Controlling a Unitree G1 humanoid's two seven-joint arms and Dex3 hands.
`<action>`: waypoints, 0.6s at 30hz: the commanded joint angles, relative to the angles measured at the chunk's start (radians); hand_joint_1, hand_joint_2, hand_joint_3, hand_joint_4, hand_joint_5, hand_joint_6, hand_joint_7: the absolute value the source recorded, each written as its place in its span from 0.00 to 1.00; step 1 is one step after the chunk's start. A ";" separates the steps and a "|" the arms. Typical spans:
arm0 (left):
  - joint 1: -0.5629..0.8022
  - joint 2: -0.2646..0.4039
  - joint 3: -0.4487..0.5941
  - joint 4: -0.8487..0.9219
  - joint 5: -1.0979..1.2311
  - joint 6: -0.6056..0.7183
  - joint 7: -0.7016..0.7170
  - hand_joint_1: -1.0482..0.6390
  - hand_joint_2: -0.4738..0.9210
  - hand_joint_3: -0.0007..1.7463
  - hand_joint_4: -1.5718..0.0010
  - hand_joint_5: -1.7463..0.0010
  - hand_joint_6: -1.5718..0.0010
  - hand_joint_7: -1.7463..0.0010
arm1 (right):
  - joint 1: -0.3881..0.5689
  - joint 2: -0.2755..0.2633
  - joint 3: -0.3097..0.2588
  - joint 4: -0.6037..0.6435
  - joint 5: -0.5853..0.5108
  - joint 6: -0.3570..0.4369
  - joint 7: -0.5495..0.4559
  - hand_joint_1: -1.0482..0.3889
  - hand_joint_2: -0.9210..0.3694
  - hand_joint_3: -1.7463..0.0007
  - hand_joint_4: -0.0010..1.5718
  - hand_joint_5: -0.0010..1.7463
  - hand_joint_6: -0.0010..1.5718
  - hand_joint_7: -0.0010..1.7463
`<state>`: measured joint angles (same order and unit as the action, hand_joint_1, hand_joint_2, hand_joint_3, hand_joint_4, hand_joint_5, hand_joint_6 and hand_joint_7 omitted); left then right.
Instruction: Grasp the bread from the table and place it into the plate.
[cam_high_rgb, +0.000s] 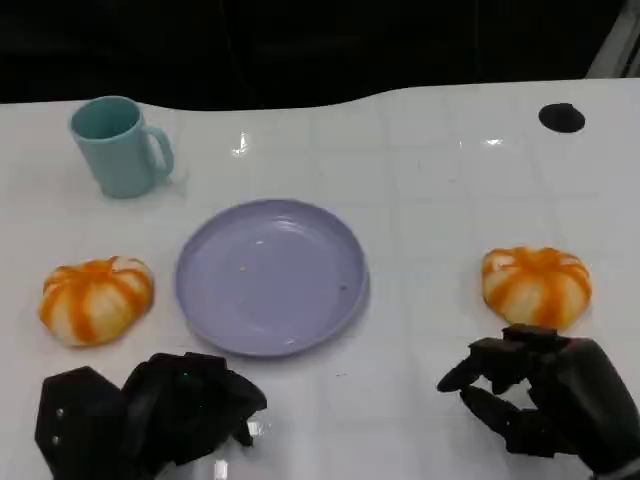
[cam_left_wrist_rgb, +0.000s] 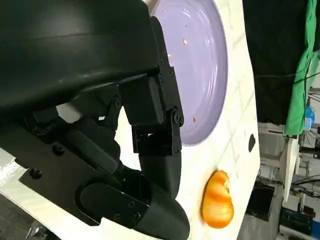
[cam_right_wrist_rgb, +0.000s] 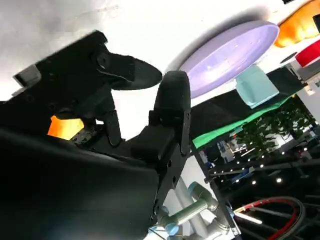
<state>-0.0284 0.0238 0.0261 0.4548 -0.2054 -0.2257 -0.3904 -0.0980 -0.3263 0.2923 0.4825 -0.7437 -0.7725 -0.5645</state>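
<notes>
My right hand (cam_high_rgb: 545, 395) sits low near the table edge, fingers apart and curved, holding nothing; the orange-and-white striped bread roll (cam_high_rgb: 537, 285) lies just beyond its knuckles, close but not touching as far as I can tell. My left hand (cam_high_rgb: 175, 405) rests on my other side, fingers curled in, nothing in it. A second striped roll (cam_high_rgb: 96, 298) lies ahead of that hand and a bit outward, apart from it. The lavender plate (cam_high_rgb: 215, 305) is between the two hands, ahead of both, with nothing on it but a few crumbs. A teal mug (cam_high_rgb: 120, 146) stands far beyond the left hand, well apart from everything. Judgement: the step in hand is the reach-and-grasp with the right, not yet made. To do it well I'd go forward over the roll, keep the fingers wide until they straddle it, come down from above so thumb and fingers meet opposite flanks, then close gently since bread likely squashes. Don't push it away with the fingertips on approach. Lift before swinging inward toward the plate so it passes over the rim. In the right wrist view the roll (cam_right_wrist_rgb: 65, 127) shows as an orange patch behind the fingers (cam_right_wrist_rgb: 172, 100), so alignment isn't right yet.
</notes>
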 joint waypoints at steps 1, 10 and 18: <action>0.009 0.012 0.007 0.000 -0.002 0.012 -0.008 0.00 0.80 0.13 0.44 0.14 0.06 0.73 | 0.011 -0.014 -0.028 -0.042 -0.001 0.011 -0.039 0.54 0.15 0.72 0.46 0.60 0.56 0.25; 0.009 0.013 0.007 0.000 -0.002 0.012 -0.010 0.00 0.81 0.13 0.43 0.14 0.06 0.74 | 0.009 -0.046 -0.056 -0.110 -0.048 0.071 -0.063 0.49 0.04 0.89 0.34 0.29 0.46 0.05; 0.009 0.009 0.009 0.002 -0.003 0.009 -0.008 0.00 0.81 0.13 0.43 0.13 0.05 0.74 | 0.028 -0.091 -0.070 -0.244 -0.130 0.253 -0.015 0.41 0.00 0.95 0.23 0.14 0.34 0.00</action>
<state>-0.0286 0.0234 0.0280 0.4548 -0.2059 -0.2243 -0.3905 -0.0869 -0.3865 0.2428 0.2882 -0.8626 -0.5729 -0.6144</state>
